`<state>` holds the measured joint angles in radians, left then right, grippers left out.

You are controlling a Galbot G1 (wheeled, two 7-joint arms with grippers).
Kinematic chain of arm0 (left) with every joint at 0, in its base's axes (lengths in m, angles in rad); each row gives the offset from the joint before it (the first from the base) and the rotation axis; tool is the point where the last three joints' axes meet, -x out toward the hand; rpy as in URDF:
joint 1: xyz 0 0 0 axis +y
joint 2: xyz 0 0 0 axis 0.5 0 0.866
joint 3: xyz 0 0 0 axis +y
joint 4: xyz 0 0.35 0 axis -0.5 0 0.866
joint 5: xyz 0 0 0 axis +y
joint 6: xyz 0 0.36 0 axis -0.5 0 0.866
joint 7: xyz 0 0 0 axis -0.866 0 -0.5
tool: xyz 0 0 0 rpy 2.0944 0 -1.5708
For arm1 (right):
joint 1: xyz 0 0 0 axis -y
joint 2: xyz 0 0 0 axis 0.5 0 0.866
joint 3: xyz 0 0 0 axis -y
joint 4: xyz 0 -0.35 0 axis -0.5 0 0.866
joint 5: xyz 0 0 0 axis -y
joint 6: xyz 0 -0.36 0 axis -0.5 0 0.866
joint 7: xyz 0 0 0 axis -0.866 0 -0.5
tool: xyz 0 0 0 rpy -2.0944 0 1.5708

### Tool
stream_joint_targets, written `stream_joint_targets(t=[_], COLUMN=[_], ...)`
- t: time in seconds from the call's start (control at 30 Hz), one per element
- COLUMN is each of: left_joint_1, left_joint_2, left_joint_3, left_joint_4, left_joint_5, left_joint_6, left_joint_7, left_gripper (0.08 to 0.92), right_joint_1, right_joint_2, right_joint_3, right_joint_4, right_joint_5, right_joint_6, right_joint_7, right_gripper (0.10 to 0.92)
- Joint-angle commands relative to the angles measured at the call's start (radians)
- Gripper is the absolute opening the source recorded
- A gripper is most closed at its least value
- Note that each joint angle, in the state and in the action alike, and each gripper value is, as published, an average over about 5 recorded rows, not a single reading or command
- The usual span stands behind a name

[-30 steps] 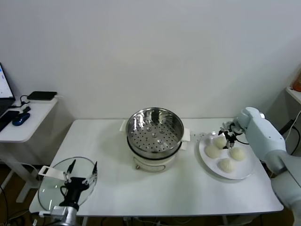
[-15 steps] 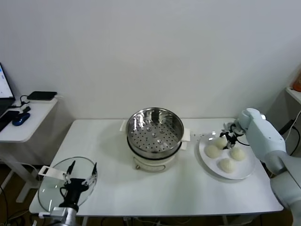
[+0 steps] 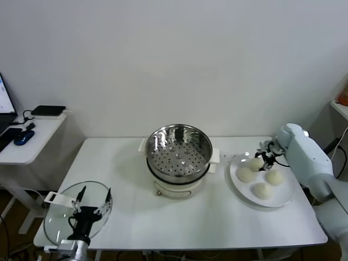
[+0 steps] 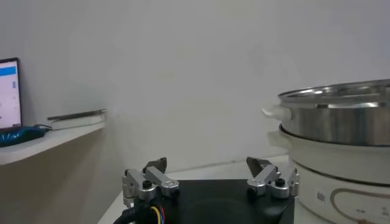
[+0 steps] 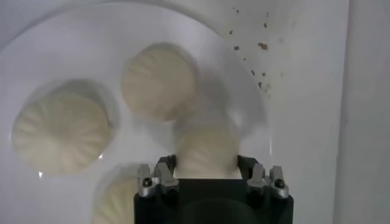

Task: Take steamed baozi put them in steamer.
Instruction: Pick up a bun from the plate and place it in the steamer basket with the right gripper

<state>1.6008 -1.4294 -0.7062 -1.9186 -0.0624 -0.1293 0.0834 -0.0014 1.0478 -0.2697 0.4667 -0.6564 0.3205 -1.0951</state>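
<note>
— Right gripper (image 3: 266, 161): where is it placed, and what is held?

— It is seen at the right of the head view, lowered over the far bun (image 3: 255, 163) on the white plate (image 3: 283, 200). In the right wrist view the fingers (image 5: 166, 165) are set on either side of that bun (image 5: 206, 150), close against it; a firm grasp is suggested, though actual pressure cannot be confirmed.

— And the other buns?

— Three more are left on the plate: one at the left (image 3: 245, 174), one at the right (image 3: 274, 177), one nearest the front edge (image 3: 262, 190). The steamer (image 3: 179, 149) is found at the centre of the frame, its basket bare.

— How should the step be done well?

— The soft dough should be gripped gently, so it is not dented. The bun should be raised straight up before it is carried toward the steamer, so the neighbours just beside it are not nudged.

— The left gripper (image 3: 92, 207)?

— It is parked at the lower left, over the glass lid (image 3: 57, 217), with its fingers spread wide and nothing between them.
</note>
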Motion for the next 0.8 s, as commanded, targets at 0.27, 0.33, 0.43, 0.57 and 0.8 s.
stream_joint_targets(t=[0.27, 0.33, 0.43, 0.57, 0.8], left_joint_1=[0.007, 0.008, 0.009, 0.011, 0.019], left_joint_2=[-0.011, -0.013, -0.015, -0.016, -0.017], left_joint_3=[-0.011, -0.011, -0.011, -0.010, -0.010], left_joint_4=[-0.010, -0.011, -0.012, -0.014, -0.019], left_joint_5=[0.002, 0.003, 0.004, 0.005, 0.005], left_joint_6=[0.000, 0.000, -0.001, -0.002, -0.006], left_joint_7=[-0.001, -0.001, 0.000, 0.000, -0.001], left_gripper=[0.823, 0.823, 0.823, 0.823, 0.823], right_joint_1=[0.181, 0.233, 0.306, 0.396, 0.536], right_joint_2=[-0.087, -0.106, -0.123, -0.123, -0.047], right_joint_3=[-0.287, -0.354, -0.442, -0.552, -0.690], right_joint_4=[0.251, 0.314, 0.404, 0.491, 0.571], right_joint_5=[0.204, 0.265, 0.325, 0.393, 0.483], right_joint_6=[0.083, 0.081, 0.080, 0.070, 0.072], right_joint_7=[-0.037, -0.039, -0.041, -0.045, -0.049], right_gripper=[0.639, 0.637, 0.636, 0.636, 0.636])
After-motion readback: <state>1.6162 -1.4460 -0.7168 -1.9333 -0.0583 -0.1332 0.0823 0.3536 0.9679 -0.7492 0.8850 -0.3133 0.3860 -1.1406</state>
